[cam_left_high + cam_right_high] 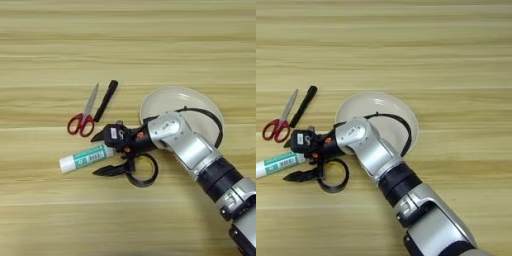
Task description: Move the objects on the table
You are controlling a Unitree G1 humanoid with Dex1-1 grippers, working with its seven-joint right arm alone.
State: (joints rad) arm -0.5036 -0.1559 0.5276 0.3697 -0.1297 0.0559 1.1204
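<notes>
Our black two-fingered gripper point(98, 154) spreads wide around the white teal-labelled glue stick's point(86, 157) right end, black tape ring point(142, 171) just right

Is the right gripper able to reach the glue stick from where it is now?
Probably yes. The right gripper is open, and the glue stick's near end lies between its two fingers. Nothing blocks it; the tape ring sits just behind the lower finger.

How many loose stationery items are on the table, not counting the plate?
4. Red-handled scissors at far left; slim black marker right beside them; glue stick below, between the open claw fingers; black tape ring under the claw. The arm may hide others.
</notes>
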